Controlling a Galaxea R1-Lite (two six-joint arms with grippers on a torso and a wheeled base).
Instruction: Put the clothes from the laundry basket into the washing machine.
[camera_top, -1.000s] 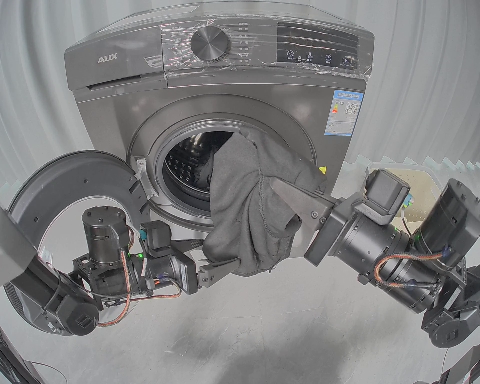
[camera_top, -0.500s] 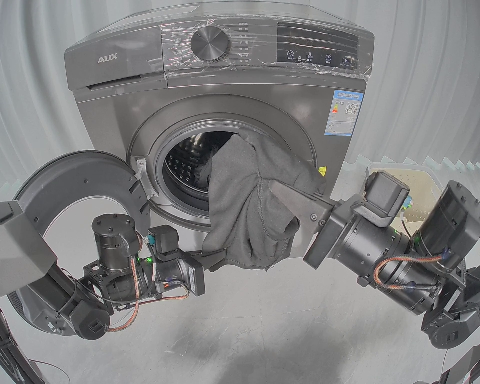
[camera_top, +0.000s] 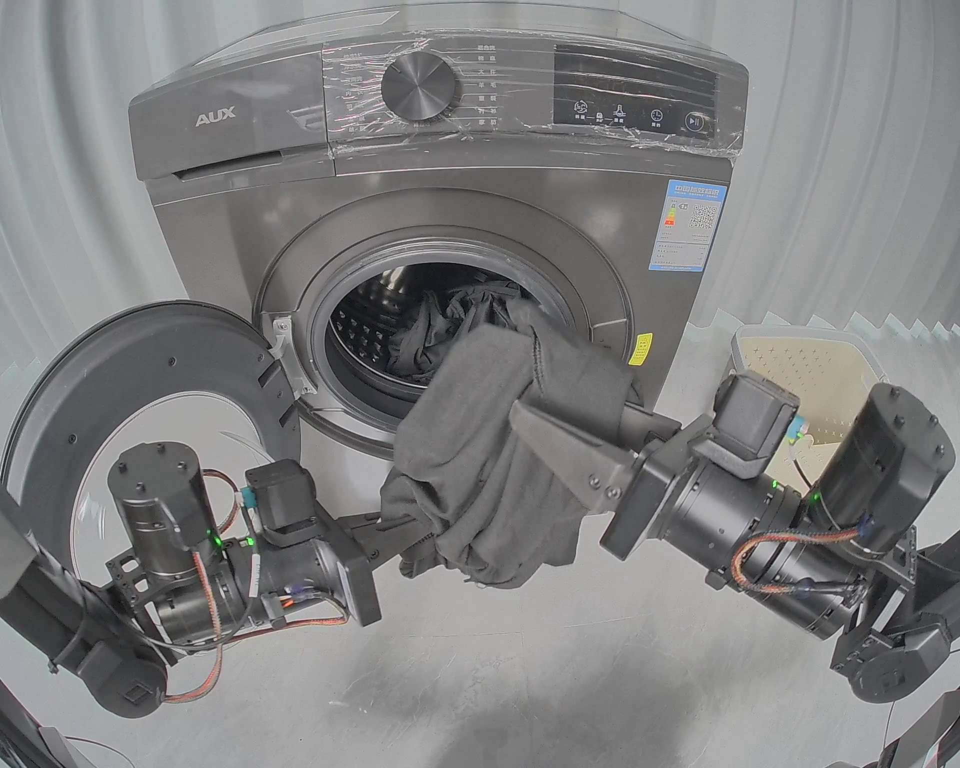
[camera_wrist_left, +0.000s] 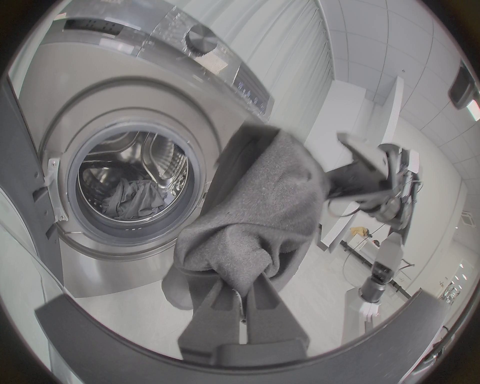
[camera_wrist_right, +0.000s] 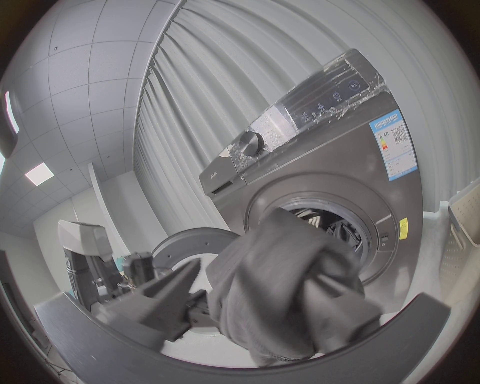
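Okay, dark grey garment (camera_top: 470, 440) hangs bunched between the two grippers, out in front of the drum opening (camera_top: 385, 325) and not inside it yet. The left gripper (camera_wrist_left: 243, 292) is pinched nearly shut on a lower fold, with cloth spilling up and past its tips. The right gripper (camera_top: 535, 430) is higher and nearer the opening, with cloth wrapped over it; it is opening, not clamped. Risk: the slack below both grippers sags lower than the drum lip, so a straight push could fold it against the front of the washing machine (camera_top: 420, 200) or catch it on the rim. If the left lets go early, that tail probably drops to the floor. If the arms spread apart, the fold could pull out of the left pinch. The open door (camera_top: 130, 380) sits just beside the left arm and could get bumped. Hard to make out: whether the garment's far edge touches the rim, and how full the drum is beyond the dark clothes (camera_top: 450, 315) already in it. The laundry basket (camera_top: 810, 375) is behind the right arm, its contents hidden.
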